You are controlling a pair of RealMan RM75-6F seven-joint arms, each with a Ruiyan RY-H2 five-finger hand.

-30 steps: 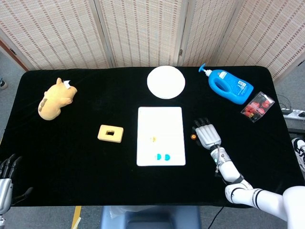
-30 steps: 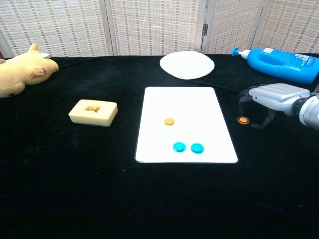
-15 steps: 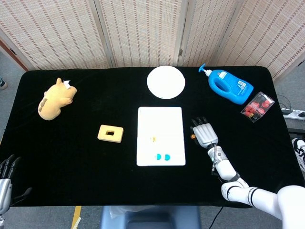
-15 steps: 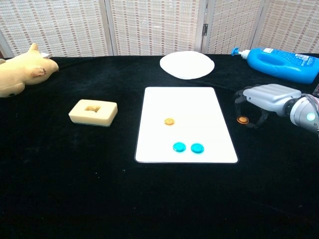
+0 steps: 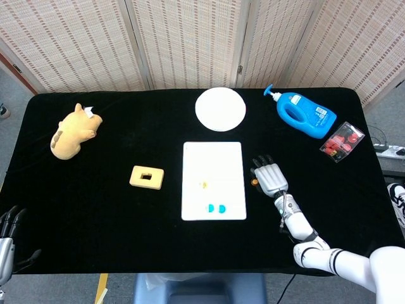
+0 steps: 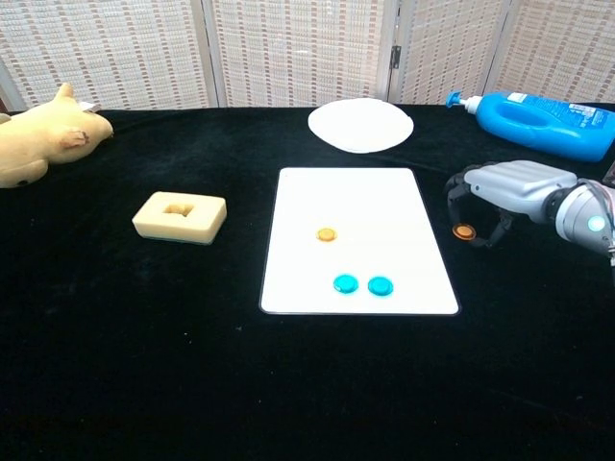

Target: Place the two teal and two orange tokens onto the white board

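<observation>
Pinched between the right hand's (image 6: 504, 192) finger and thumb tips: orange token (image 6: 465, 231).

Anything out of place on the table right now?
One orange token is off the white board, at the black cloth by its right edge, pinched in the right hand. Nothing spilled or damaged.

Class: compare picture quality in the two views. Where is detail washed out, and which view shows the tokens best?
Head view: the white board is overexposed, its tokens tiny and pale. Chest view: sharp and evenly lit, showing the teal tokens and the orange token in the right hand clearly.
</observation>
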